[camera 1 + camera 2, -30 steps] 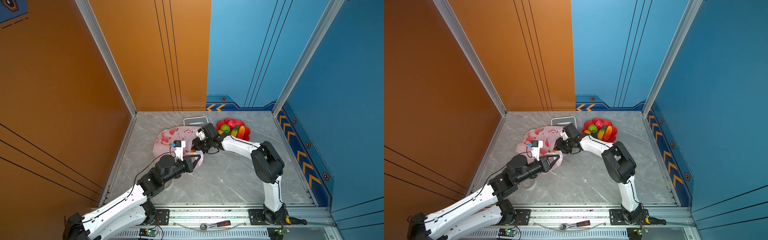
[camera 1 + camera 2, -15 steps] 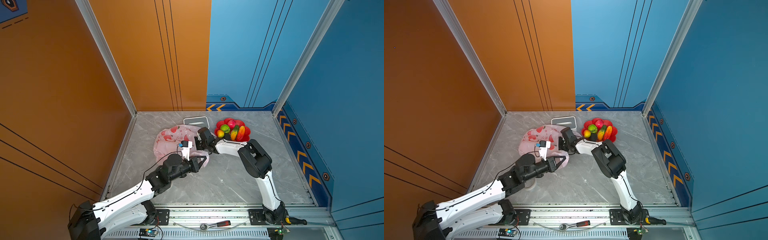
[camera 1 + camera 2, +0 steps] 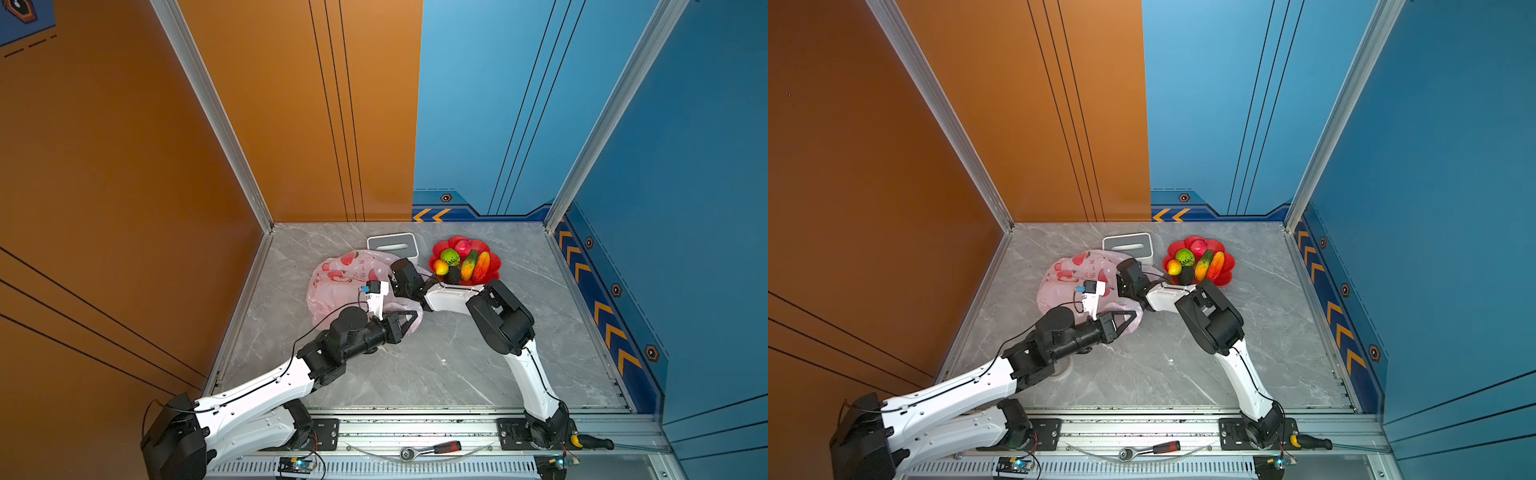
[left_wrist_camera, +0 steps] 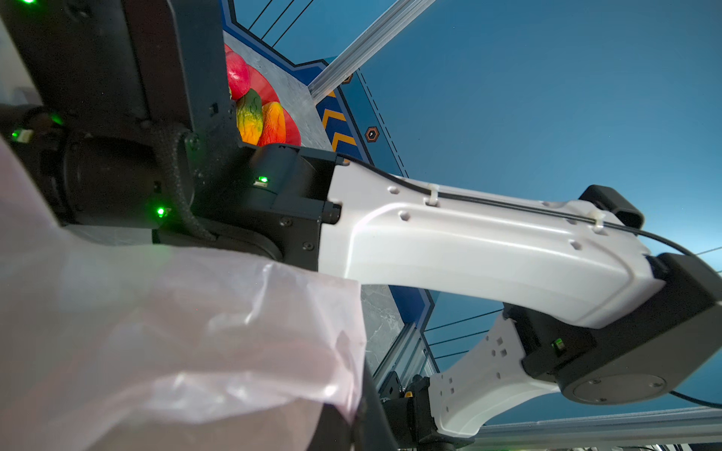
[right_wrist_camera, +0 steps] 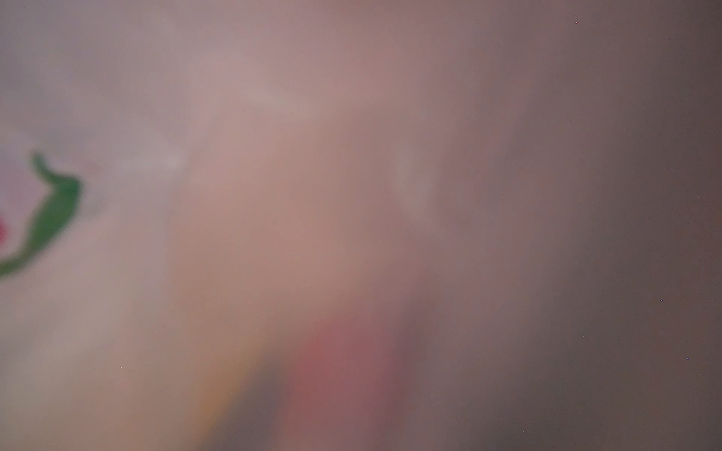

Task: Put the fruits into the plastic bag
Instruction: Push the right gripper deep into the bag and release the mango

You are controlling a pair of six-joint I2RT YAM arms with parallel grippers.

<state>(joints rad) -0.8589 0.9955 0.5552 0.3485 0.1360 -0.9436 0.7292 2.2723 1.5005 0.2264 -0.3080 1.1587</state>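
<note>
- The right arm has changed most. Over the last second its black elbow has swung inward across the grey marble tabletop (image 3: pixel 457 365). Its white forearm now lies low between the red flower-shaped dish (image 3: pixel 494 266) and the thin translucent pale-pink plastic bag printed with red apples (image 3: pixel 340 282). The wrist is pressed into the bag's side nearest the dish.
- The left arm has stretched a little further forward and lies nearly flat. The bag's near edge has come with it, so the film looks drawn out further towards the middle.
- We take this as the left arm holding the mouth of the bag while the right arm works inside it.
- The left gripper (image 3: pixel 413 316) has its jaws together, clamped on the bag's near edge. Its wrist view shows pink film (image 4: pixel 176 332) draped right in front of it.
- The right gripper (image 3: pixel 397 274) is buried in the bag. Its wrist view gives only blurred pink film (image 5: pixel 273 156), a green leaf print and a red-yellow smear. Its jaws are apart, but we cannot tell whether they are holding anything.
- The small glossy toy fruits (image 3: pixel 469 265) are piled in the dish, and we count six. In both top views we cannot make out any inside the bag, so most of the task remains.
</note>
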